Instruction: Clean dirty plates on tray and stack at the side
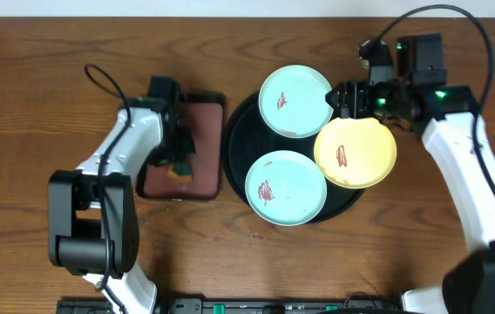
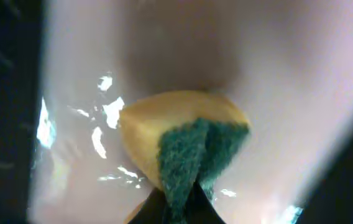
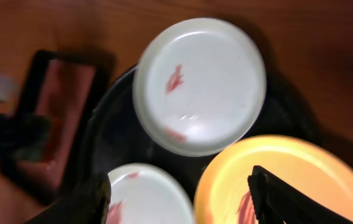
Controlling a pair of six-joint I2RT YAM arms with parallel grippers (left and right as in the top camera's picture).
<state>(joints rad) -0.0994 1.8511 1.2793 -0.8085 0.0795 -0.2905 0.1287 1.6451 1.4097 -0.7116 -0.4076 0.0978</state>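
Where the maroon tray point(image 1: 206, 112) lies just left of the tray point(image 1: 233, 144), the L gripper point(image 1: 180, 155) sits over it. Overhead cam shows a bit of green and yellow below the dark gripper there. L wrist cam resolves it: yellow sponge point(image 2: 158, 127) w/ green scour face, pinched between the fingertips at btm of frame.

On the tray: front mint plate point(image 1: 286, 187), rear mint plate point(image 1: 294, 100) overhanging the far rim, yellow plate point(image 1: 355, 153) overhanging the right rim. All carry reddish smears.

R gripper point(image 1: 339, 98) hangs over the tray's far-right rim, between rear mint plate and yellow plate. Jaw state is unclear from overhead. R wrist cam shows the jaws spread wide, above the plates.
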